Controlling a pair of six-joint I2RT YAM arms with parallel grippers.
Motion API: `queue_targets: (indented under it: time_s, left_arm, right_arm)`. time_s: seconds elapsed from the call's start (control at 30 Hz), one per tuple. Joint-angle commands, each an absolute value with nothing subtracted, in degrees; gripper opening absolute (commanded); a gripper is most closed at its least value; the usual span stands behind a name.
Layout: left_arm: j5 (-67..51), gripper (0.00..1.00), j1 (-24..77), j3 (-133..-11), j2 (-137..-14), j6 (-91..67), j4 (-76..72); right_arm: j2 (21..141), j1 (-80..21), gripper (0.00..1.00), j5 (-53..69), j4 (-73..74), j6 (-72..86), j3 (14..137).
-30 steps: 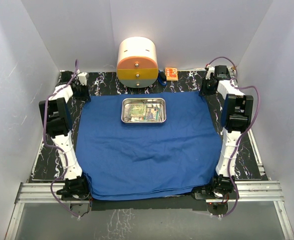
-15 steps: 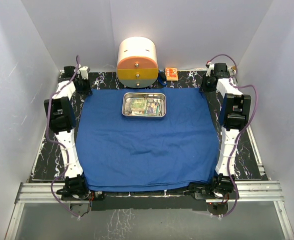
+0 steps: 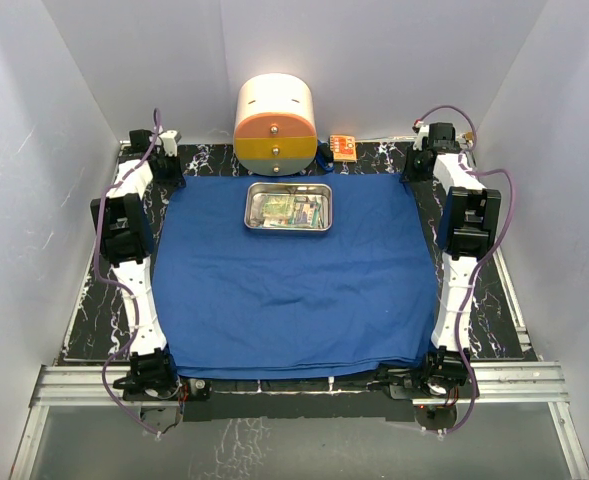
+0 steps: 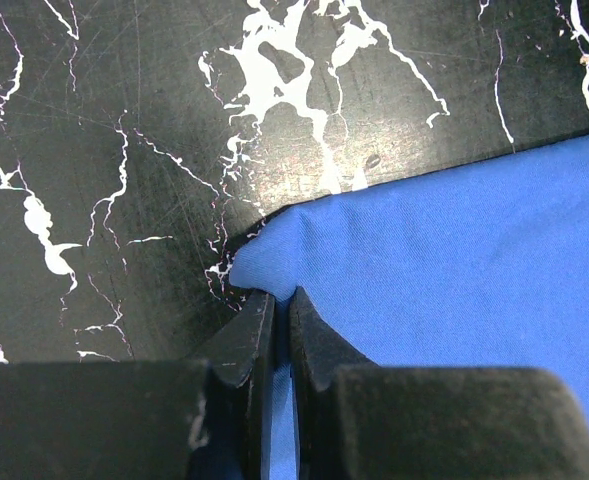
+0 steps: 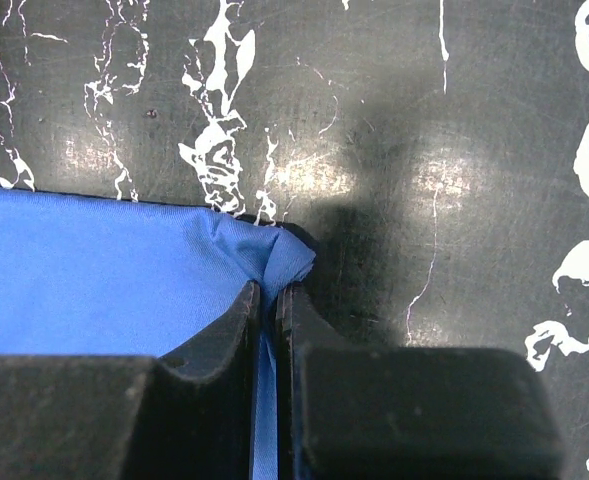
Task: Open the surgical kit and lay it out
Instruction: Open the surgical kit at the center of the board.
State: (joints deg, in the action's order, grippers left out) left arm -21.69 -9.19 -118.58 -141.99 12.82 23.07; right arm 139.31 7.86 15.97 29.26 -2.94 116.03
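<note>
Black marbled table [image 3: 99, 300] between white walls [image 3: 394, 60], and the left arm [image 3: 124, 230] stretches along the left edge to the far left corner. The left gripper [image 4: 279, 302] sits low over the tabletop, pinched tight on a corner of the blue cloth wrap [image 3: 294, 290]. That wrap lies spread across the middle, with the steel tray [image 3: 288, 187] at its far centre; the contents are too small to tell apart. On the right, the right arm [image 3: 469, 225] mirrors it. The right gripper [image 5: 267, 292] is clamped on the far right corner, fabric bunched at its tips. Both wrist views cut off the finger bases.
</note>
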Motion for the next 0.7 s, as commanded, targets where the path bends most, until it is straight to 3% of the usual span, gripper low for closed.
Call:
queue_targets:
  time_s: [0.0, 0.27, 0.67]
  left_arm:
    - [-17.50, 0.00, -9.15, -116.28, -142.62, 13.21, 24.65]
    - [-17.31, 0.00, -9.21, -111.67, -138.69, 12.26, 22.28]
    - [-14.37, 0.00, -9.20, -114.14, -137.82, 12.45, 20.54]
  right_arm:
    - [141.83, 8.44, 0.00, 13.56, 26.70, -5.04, 120.14]
    - [142.95, 8.44, 0.00, 11.78, 27.12, -6.95, 123.75]
    - [139.70, 6.53, 0.00, 8.59, 28.47, -11.76, 123.31]
